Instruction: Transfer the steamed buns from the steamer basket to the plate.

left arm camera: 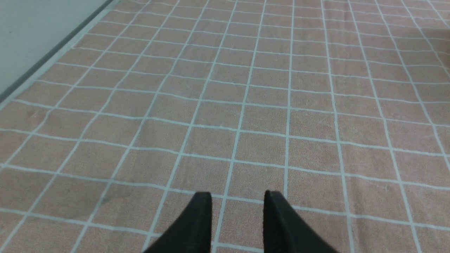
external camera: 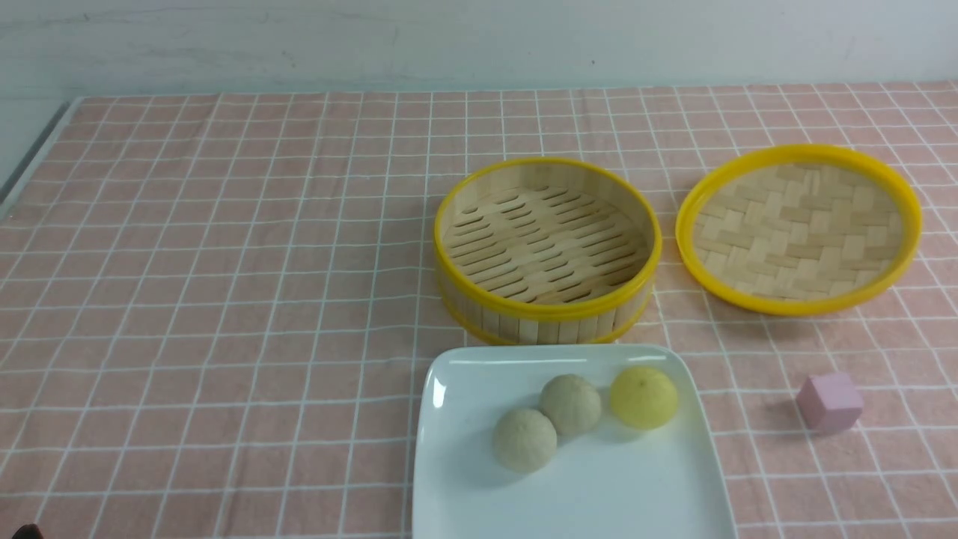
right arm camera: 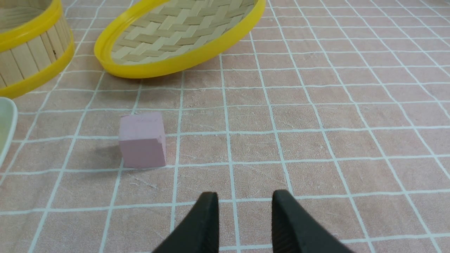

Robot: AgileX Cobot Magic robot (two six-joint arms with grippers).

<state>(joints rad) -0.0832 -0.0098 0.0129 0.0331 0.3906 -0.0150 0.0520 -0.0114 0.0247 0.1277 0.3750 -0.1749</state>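
Observation:
Three steamed buns lie on the white square plate [external camera: 464,486] at the front centre: two cream-beige ones [external camera: 524,439] [external camera: 570,404] touching each other and a yellow one [external camera: 644,397] to their right. The steamer basket [external camera: 548,299] stands just behind the plate with nothing in it. Neither arm shows in the front view. My left gripper [left arm camera: 238,196] hovers over bare tablecloth, its fingers a little apart and empty. My right gripper [right arm camera: 245,196] also hovers over cloth, fingers a little apart and empty, with the basket's wall [right arm camera: 31,52] and the plate's rim [right arm camera: 8,130] at the view's edge.
A shallow yellow-rimmed woven tray [external camera: 799,228] [right arm camera: 175,35] lies right of the basket. A small pink cube [external camera: 829,402] [right arm camera: 142,140] sits right of the plate, a short way ahead of my right gripper. The table's left edge [left arm camera: 45,59] runs beside the left gripper.

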